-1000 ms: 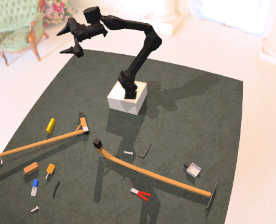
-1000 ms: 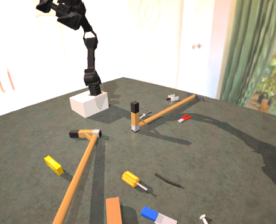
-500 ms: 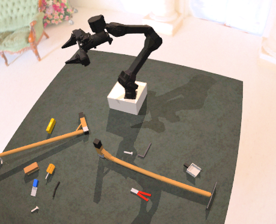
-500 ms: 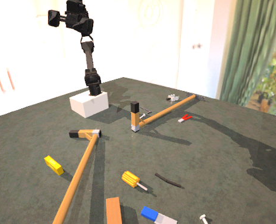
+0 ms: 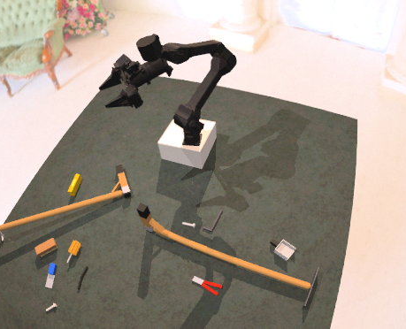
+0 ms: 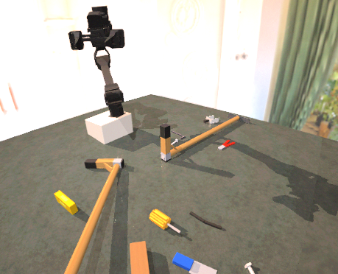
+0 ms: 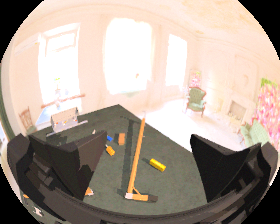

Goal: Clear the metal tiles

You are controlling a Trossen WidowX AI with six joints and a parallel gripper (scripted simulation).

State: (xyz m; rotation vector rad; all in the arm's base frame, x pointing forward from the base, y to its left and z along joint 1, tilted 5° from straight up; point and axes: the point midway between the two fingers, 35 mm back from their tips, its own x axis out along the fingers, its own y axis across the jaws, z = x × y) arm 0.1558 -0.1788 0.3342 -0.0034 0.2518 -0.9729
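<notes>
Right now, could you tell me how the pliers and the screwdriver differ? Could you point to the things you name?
The pliers (image 5: 207, 285) (image 6: 226, 145) have two red handles; the screwdriver (image 5: 73, 248) (image 6: 160, 219) has one yellow-orange grip. The pliers' metal end is broad, the screwdriver's a thin shaft. Both lie on the table.

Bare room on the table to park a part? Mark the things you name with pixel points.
Widest looks like the stretch between the yellow block (image 5: 74, 185) (image 6: 65, 202) (image 7: 157, 165) and the white base (image 5: 178, 152) (image 6: 113, 129). Another lies between the black curved strip (image 5: 82, 279) (image 6: 205, 220) and red-handled pliers (image 5: 208, 285) (image 6: 227, 144). Crowded: around the orange screwdriver (image 5: 74, 248) (image 6: 160, 219) (image 7: 110, 150).
</notes>
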